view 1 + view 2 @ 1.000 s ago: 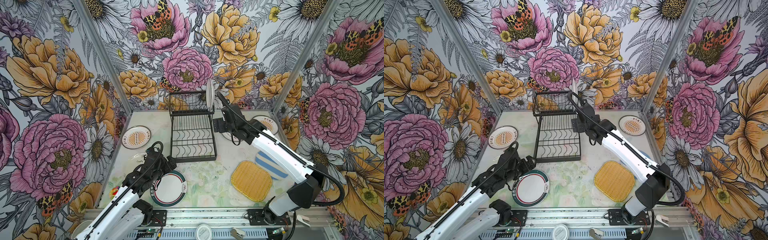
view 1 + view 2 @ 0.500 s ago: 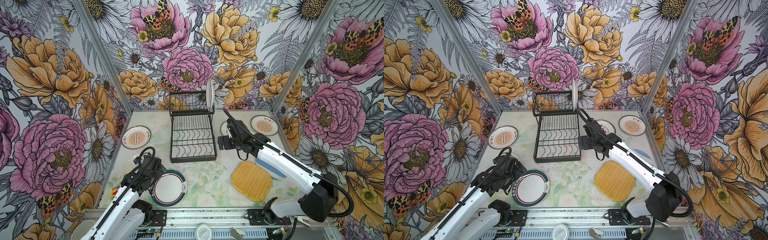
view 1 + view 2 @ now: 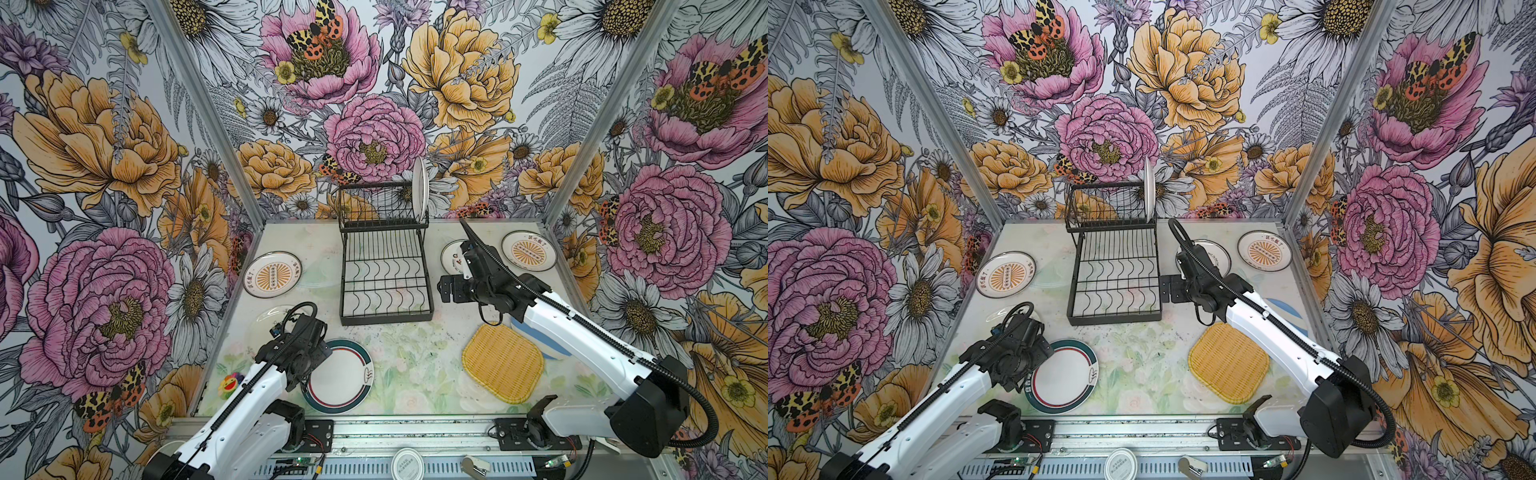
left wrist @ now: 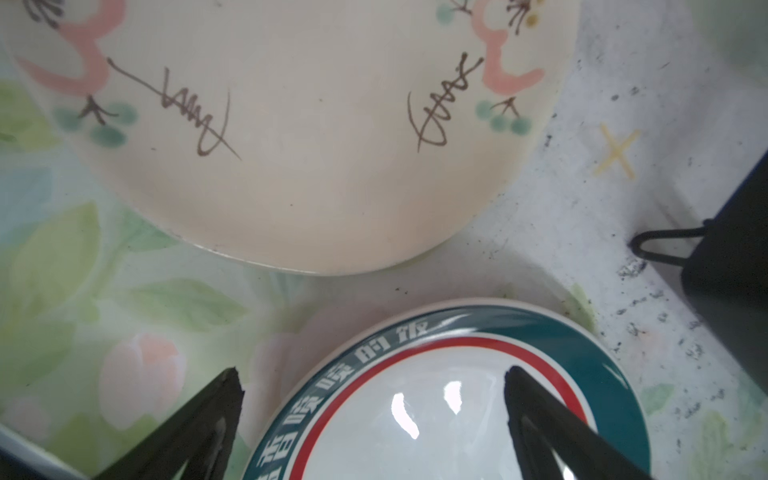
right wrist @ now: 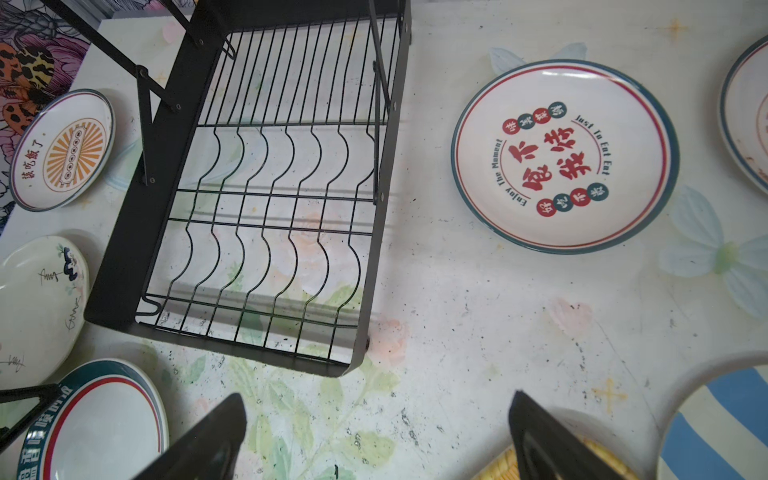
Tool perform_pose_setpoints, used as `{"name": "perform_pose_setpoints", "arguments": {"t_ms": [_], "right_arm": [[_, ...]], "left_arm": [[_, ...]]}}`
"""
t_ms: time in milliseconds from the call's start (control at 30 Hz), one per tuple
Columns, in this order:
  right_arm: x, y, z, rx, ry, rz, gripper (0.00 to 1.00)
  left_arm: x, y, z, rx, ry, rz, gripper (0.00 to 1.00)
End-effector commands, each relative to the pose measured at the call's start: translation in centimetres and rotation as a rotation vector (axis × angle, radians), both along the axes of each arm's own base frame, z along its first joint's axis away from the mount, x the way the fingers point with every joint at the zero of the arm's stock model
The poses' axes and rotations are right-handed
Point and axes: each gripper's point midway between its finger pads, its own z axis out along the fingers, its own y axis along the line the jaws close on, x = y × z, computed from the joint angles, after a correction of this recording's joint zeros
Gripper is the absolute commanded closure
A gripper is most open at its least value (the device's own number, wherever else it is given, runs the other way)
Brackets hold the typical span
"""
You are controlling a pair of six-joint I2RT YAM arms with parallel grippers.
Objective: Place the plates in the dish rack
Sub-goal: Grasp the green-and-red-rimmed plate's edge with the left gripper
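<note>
The dish rack (image 3: 386, 320) stands at the middle back of the table (image 3: 415, 365), and one white plate (image 3: 420, 189) sits on edge at the right end of its raised tier. The other plates lie flat on the table. A sunburst plate (image 3: 272, 275) and a cream flowered plate (image 4: 291, 145) are left of the rack, and a teal-rimmed plate (image 3: 340, 378) is at front left. A red-lettered plate (image 5: 565, 156) and a second sunburst plate (image 3: 528, 251) are right of the rack. A yellow woven plate (image 3: 503, 363) is at front right, with a blue-striped plate (image 5: 723, 424) just beside it under the right arm. The left gripper (image 4: 372, 374) is spread wide with nothing in it, one finger over the teal-rimmed plate's well and the other outside its rim; whether either tip touches is hard to tell. The right gripper (image 5: 378, 398) is likewise released and empty, over the table between the rack's front right corner and the yellow woven plate.
</note>
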Motion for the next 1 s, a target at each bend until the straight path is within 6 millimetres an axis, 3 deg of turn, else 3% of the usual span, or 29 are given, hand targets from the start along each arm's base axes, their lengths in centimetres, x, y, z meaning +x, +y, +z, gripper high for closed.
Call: {"name": "perform_pose_setpoints", "arguments": {"t_ms": [0, 167, 600, 967], "right_arm": [[0.1, 0.1, 1.0, 0.043, -0.032, 0.000, 0.01], [0.1, 0.0, 0.8, 0.046, -0.032, -0.001, 0.01], [-0.4, -0.5, 0.0, 0.054, -0.013, -0.008, 0.01], [-0.7, -0.2, -0.5, 0.072, 0.007, 0.003, 0.01]], "left_arm": [[0.5, 0.1, -0.2, -0.017, -0.045, 0.030, 0.01], [0.2, -1.0, -0.9, -0.084, -0.044, 0.004, 0.01], [1.2, -4.0, 0.2, -0.184, -0.087, -0.106, 0.02], [3.1, -10.5, 1.4, -0.290, -0.137, -0.292, 0.02]]}}
